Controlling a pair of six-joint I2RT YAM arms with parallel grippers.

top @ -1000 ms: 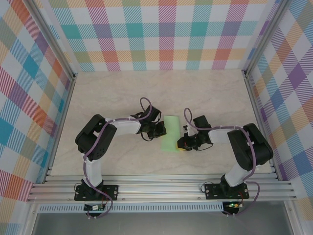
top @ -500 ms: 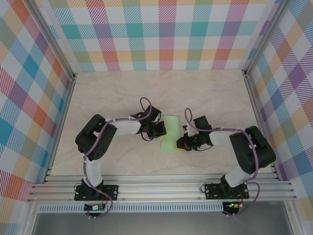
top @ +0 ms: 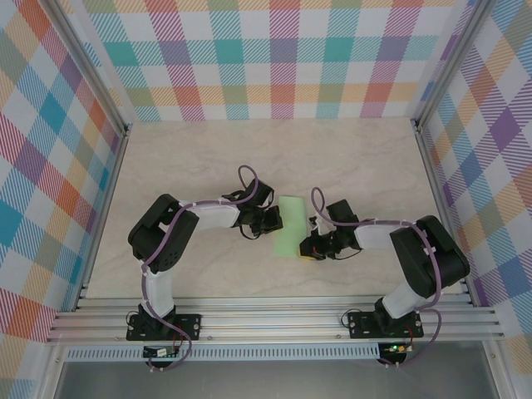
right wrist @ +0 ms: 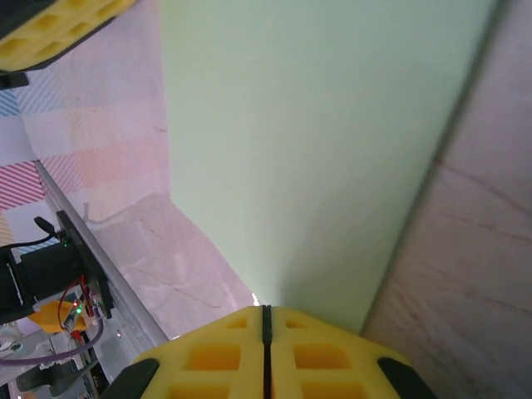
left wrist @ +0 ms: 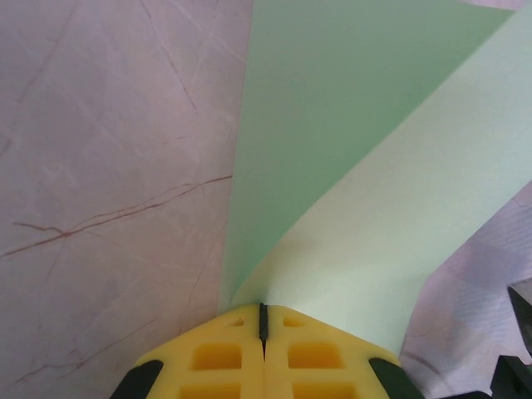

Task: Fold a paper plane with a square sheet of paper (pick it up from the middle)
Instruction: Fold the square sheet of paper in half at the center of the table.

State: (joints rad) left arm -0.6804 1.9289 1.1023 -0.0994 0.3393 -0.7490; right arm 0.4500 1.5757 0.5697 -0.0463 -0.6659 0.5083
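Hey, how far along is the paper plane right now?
Done: the square sheet of paper is doubled over, a narrow strip from above. In hand: left gripper and right gripper, jaws shut, each pinch an edge of it. Left: no pointed nose or wing folds show yet.

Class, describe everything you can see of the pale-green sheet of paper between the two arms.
The sheet of paper is thin, plain, matte pale green. From above it shows as a narrow strip over the marbled table. It is bent over, one layer curving above another. The left tool pinches its left edge and the right tool its right edge, both shut.
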